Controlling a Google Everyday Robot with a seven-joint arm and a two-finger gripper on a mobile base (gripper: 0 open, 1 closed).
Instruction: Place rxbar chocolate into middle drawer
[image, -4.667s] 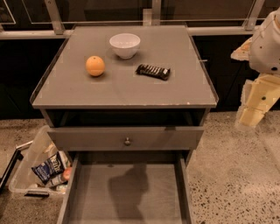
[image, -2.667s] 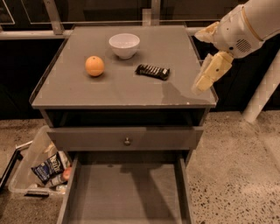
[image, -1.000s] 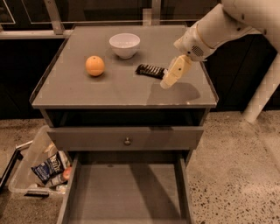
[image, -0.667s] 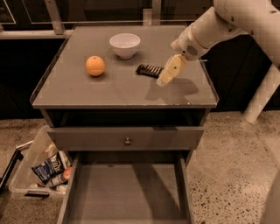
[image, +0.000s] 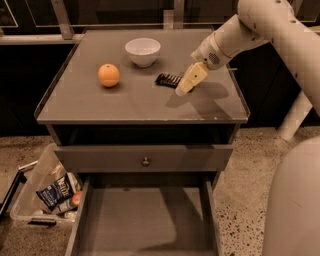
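Hovering nr 1 rxbar chocolate (image: 166, 79): end effector (image: 184, 87).

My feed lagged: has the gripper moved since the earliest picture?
Yes. The gripper has moved left, from beyond the right edge of the flat grey cabinet top to over it, now at the right end of the flat black-wrapped bar.

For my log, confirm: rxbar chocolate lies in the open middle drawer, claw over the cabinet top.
No. The camera view shows the rxbar chocolate on the cabinet top, not in the middle drawer; the claw is over the bar's right end.
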